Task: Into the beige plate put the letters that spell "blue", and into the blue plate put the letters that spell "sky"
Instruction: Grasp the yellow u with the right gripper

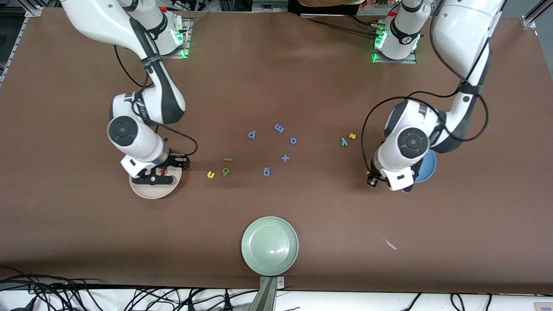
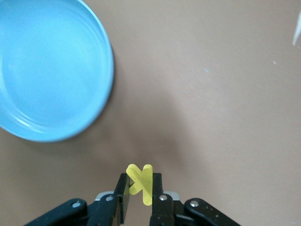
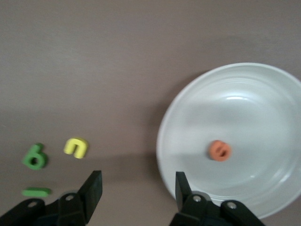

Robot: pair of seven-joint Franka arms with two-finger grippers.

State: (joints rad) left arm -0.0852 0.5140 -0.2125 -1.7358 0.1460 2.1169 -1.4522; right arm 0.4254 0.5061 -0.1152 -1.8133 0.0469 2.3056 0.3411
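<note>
Two claws: my left claw [image 2: 139,188] pinches the yellow k [image 2: 140,181] beside the blue plate [image 2: 56,70]; my right claw [image 3: 136,186] gapes over the beige plate [image 3: 263,84] holding the orange e [image 3: 219,150].

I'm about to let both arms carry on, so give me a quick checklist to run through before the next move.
1. Left pincer shut on the yellow k: ok.
2. Yellow k over the blue plate: not ok, it is beside the rim.
3. Right pincer open, nothing held: ok.
4. Orange e in the beige plate: ok.
5. Yellow u, green b, green l in the beige plate: not ok, on the table.
6. Teal y and yellow s in the blue plate: not ok.
</note>
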